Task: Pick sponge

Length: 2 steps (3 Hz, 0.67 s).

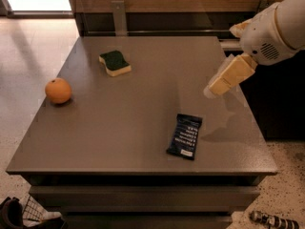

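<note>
The sponge point(115, 63), dark green on top with a pale yellow base, lies on the far left part of the grey table point(138, 118). My gripper point(214, 88), cream-yellow on a white arm, hangs over the table's right side, well to the right of the sponge and apart from it. It holds nothing.
An orange point(58, 90) sits near the table's left edge. A dark blue snack packet point(185, 136) lies at the front right, below the gripper. A wooden wall with a dark ledge runs behind the table. Floor clutter shows at the bottom corners.
</note>
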Each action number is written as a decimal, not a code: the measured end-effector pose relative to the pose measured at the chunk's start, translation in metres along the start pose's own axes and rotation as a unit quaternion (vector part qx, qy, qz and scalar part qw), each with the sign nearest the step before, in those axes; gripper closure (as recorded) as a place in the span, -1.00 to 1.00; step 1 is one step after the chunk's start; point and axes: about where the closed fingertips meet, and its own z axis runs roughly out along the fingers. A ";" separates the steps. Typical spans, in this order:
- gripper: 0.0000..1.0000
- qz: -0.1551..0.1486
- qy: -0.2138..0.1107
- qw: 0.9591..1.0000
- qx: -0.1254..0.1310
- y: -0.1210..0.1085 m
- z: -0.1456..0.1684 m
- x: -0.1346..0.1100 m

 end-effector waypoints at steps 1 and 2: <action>-1.00 0.029 -0.075 0.997 0.015 -0.015 0.030 -0.025; -1.00 0.041 -0.125 0.991 0.024 -0.023 0.053 -0.046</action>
